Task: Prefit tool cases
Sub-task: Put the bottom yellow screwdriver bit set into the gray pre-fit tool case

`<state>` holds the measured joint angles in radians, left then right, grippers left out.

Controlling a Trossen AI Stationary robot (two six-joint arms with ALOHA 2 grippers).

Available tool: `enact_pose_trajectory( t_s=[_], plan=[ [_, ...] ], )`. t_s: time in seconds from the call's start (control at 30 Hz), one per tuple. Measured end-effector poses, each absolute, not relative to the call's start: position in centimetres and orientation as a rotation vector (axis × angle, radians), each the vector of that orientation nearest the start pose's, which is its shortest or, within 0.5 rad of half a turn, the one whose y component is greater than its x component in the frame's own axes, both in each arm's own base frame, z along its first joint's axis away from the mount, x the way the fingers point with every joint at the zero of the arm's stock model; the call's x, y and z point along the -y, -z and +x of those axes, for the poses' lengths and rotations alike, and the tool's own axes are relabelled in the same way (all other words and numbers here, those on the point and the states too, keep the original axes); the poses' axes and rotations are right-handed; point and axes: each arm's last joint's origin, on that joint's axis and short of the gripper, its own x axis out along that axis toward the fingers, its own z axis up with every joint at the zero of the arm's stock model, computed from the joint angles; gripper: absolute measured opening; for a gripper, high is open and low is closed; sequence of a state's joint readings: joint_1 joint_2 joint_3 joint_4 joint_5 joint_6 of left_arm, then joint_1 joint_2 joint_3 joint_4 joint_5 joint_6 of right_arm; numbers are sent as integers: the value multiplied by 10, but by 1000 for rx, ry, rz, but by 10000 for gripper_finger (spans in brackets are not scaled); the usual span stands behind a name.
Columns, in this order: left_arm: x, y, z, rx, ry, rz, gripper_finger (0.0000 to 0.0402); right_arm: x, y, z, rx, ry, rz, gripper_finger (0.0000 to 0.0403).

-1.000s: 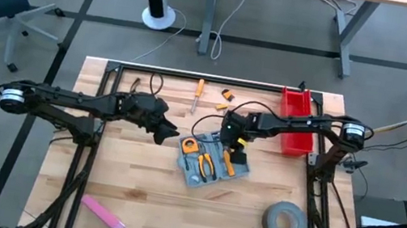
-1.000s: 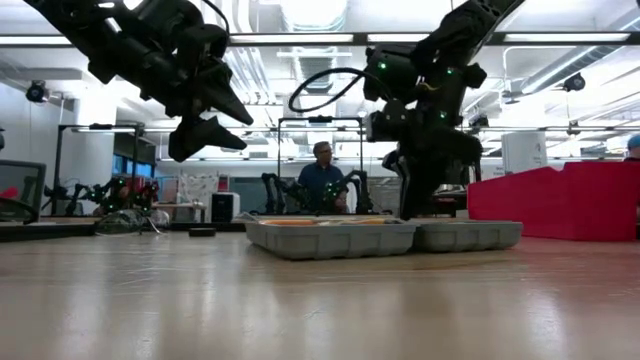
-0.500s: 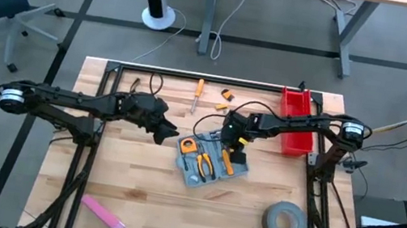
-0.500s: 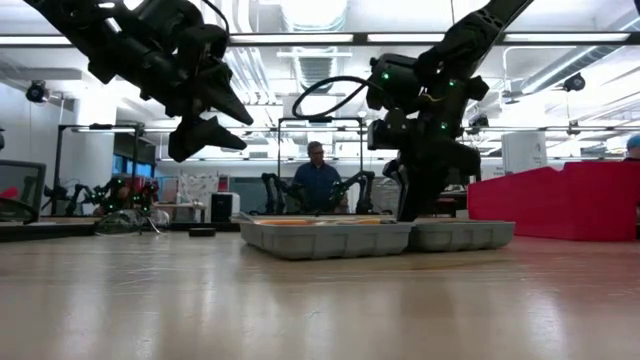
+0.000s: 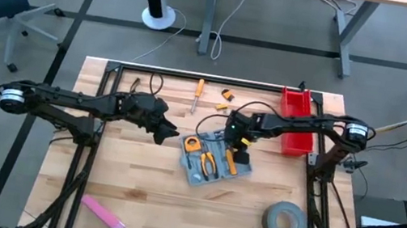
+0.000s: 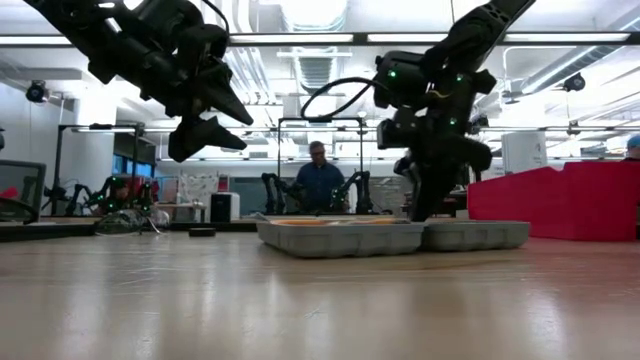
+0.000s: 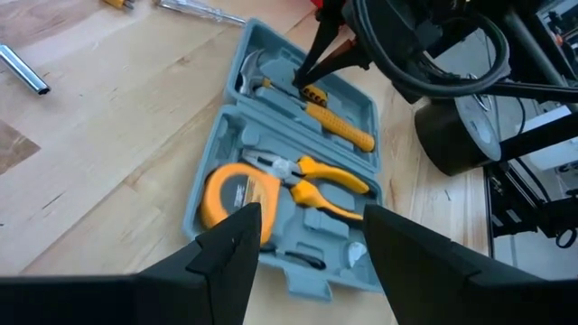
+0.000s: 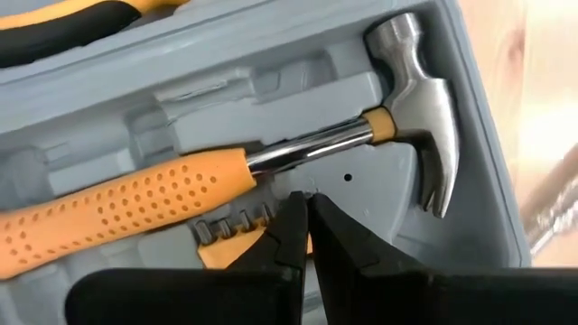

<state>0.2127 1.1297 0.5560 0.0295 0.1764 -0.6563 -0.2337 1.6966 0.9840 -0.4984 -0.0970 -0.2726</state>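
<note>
- The right gripper point(image 8: 302, 212) is sitting down inside the tool case point(image 5: 213, 161), its two dark fingers pinched together to a point with nothing visibly between them.
- In the right wrist view those tips are pressing at the case's moulded floor just below the hammer point(image 8: 271, 167), next to the shaft where the chrome meets the orange dotted handle; whether they are actually touching the hammer is hard to say.
- The left gripper point(image 5: 166, 131) is hanging in the air left of centre in the high view, jaws about half open and holding nothing.
- The open blue-grey case is lying near the middle of the high frame, tilted, on the wooden table point(image 5: 136, 177).
- From above, the right arm is covering the upper part of the case, so the hammer is mostly hidden there; the orange pliers point(image 5: 205, 163) are showing, small.
- The left wrist view is giving the clearest look at the contents: an orange tape measure point(image 7: 231, 194), pliers and hammer each in a recess, with the right arm's fingers reaching in at the top of the frame.
- In the low view the case is reading only as a shallow grey tray right of centre; its contents are cut off by the rim.
- Only the low view is showing a person point(image 6: 318, 180) standing far behind the table.
- The red bin point(image 5: 294, 120) and grey tape roll point(image 5: 284, 222) are lying apart from the case at the right.
</note>
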Motion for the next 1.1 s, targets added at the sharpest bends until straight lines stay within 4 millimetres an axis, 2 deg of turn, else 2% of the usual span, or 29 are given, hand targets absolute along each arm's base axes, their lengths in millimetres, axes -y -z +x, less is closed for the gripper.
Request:
enact_pose_trajectory(
  t_s=[0.47,0.77,1.1],
  plan=[
    [-43,-210,224,-506,-211,-745,204,54,-163,295,-1291,-112,-25,0],
    [-43,-210,224,-506,-210,-744,204,51,-154,290,-1309,-149,34,0],
    [-43,-210,224,-505,-212,-747,204,53,-186,294,-1209,-110,6,0]
  ],
)
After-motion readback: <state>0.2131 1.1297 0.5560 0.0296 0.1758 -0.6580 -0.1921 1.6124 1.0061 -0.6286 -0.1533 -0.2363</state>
